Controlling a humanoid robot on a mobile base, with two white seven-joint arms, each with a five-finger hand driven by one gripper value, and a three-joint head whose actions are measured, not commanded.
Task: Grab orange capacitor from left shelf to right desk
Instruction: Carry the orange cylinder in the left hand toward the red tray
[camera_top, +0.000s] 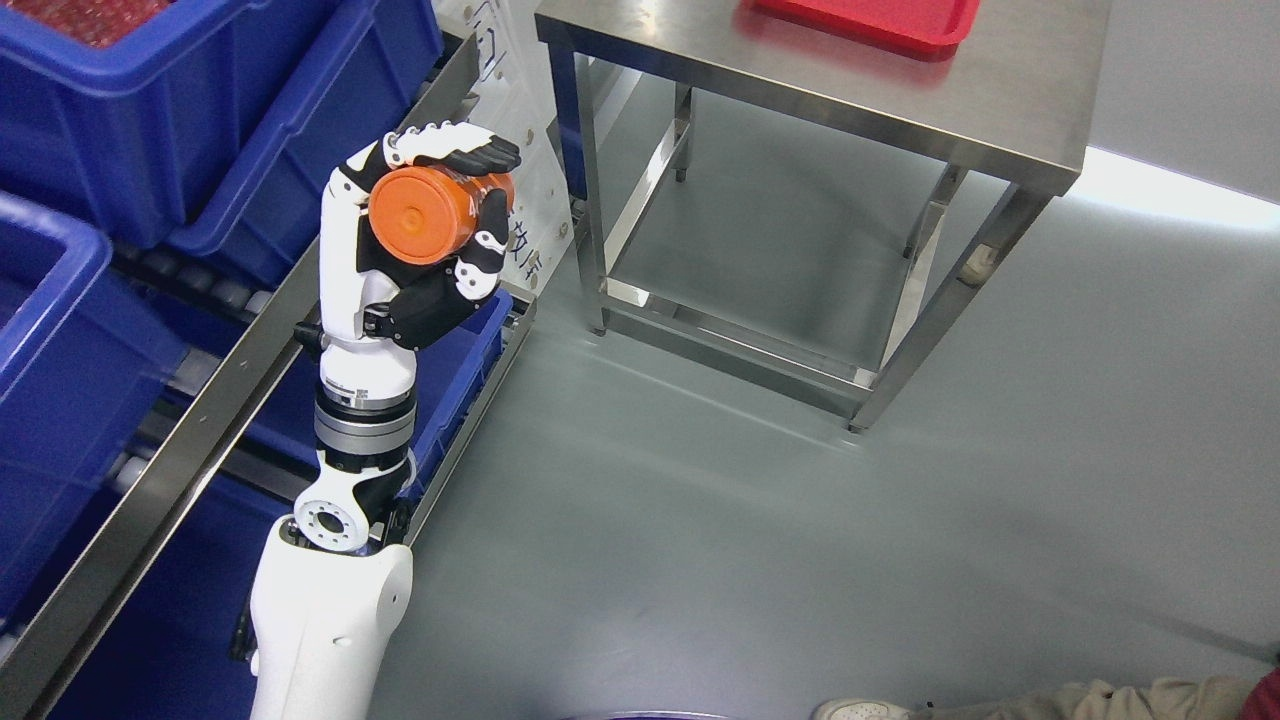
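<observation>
The left hand (425, 235) grips the orange capacitor (432, 213), fingers (465, 150) curled over its top, held beside the shelf rail (200, 420), well short of the steel bench (900, 95).

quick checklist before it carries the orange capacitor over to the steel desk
1. Grip: left hand wraps the orange capacitor, fingers over the top and thumb below: ok.
2. Capacitor lifted out of the blue bins: ok.
3. Steel desk has partly bare top: ok.
4. Red tray sits at the desk's far edge, partly cut off; contents: cannot tell.
5. Floor path: a person's shoe shows at the bottom edge: not ok.
6. Right hand: not visible, cannot tell.
</observation>
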